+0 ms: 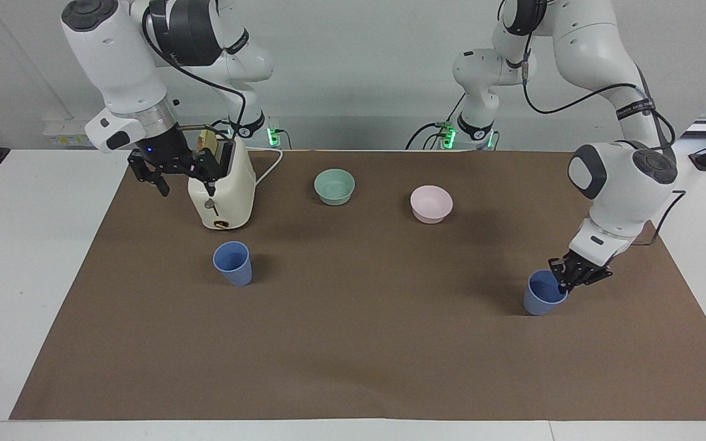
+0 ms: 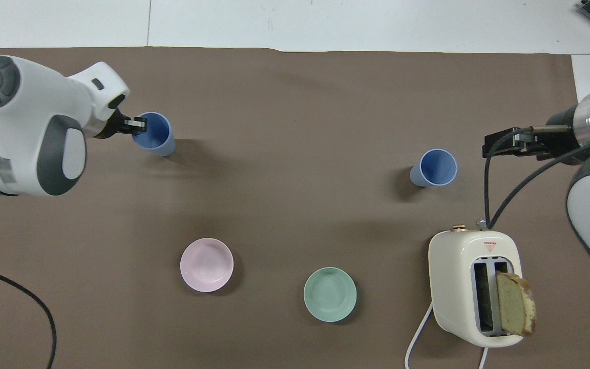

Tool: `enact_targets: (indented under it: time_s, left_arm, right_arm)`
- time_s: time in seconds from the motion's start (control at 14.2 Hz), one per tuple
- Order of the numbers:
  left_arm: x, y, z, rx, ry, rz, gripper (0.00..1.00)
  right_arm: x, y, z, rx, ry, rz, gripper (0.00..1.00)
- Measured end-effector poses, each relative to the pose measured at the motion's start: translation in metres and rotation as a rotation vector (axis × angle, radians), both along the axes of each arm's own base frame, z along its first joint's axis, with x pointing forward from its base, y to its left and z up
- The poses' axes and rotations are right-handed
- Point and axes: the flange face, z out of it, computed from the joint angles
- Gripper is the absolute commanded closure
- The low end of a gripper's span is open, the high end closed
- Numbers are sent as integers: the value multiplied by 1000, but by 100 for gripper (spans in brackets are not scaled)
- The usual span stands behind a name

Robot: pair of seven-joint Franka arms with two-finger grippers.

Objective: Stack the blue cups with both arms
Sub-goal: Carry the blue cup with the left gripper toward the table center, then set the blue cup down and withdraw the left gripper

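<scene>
Left gripper pinches the rim of one cup; right gripper hangs wide open.

Nearest the robots stand the toaster, bread in its slot, the green bowl and the pink bowl. The right gripper hangs in the air by the toaster, holding nothing. Farther out, the other cup stands upright toward the right arm's end. Toward the left arm's end, the gripped cup is upright, its rim clamped between the left fingers.

You can read no words anywhere; the toaster bears a small red triangle mark on top, its print too small to make out.
</scene>
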Motion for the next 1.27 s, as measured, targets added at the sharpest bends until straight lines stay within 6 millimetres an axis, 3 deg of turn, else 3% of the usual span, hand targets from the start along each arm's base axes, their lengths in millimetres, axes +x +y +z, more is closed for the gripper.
enact_targets:
  time_s: [0.21, 0.42, 0.56, 0.63, 0.77, 0.85, 1.13, 1.27]
  left_arm:
    - [-43, -94, -8, -13, 40, -4, 100]
    - [-92, -156, -14, -30, 16, -55, 100]
    - [-120, -185, -24, -51, -11, -69, 98]
    - [-129, -195, -30, -57, -16, -73, 71]
    - [-133, -199, -29, -62, -21, -70, 14]
    - [-133, -199, -29, -63, -22, -66, 0]
    - [-130, -194, -22, -65, -27, -58, 0]
    - [-125, -182, 3, -53, -8, -38, 0]
  right_arm:
    - [0, 0, 0, 0, 0, 0, 0]
    - [0, 0, 0, 0, 0, 0, 0]
    - [0, 0, 0, 0, 0, 0, 0]
    - [0, 0, 0, 0, 0, 0, 0]
    - [0, 0, 0, 0, 0, 0, 0]
    - [0, 0, 0, 0, 0, 0, 0]
    - [0, 0, 0, 0, 0, 0, 0]
    - [0, 0, 0, 0, 0, 0, 0]
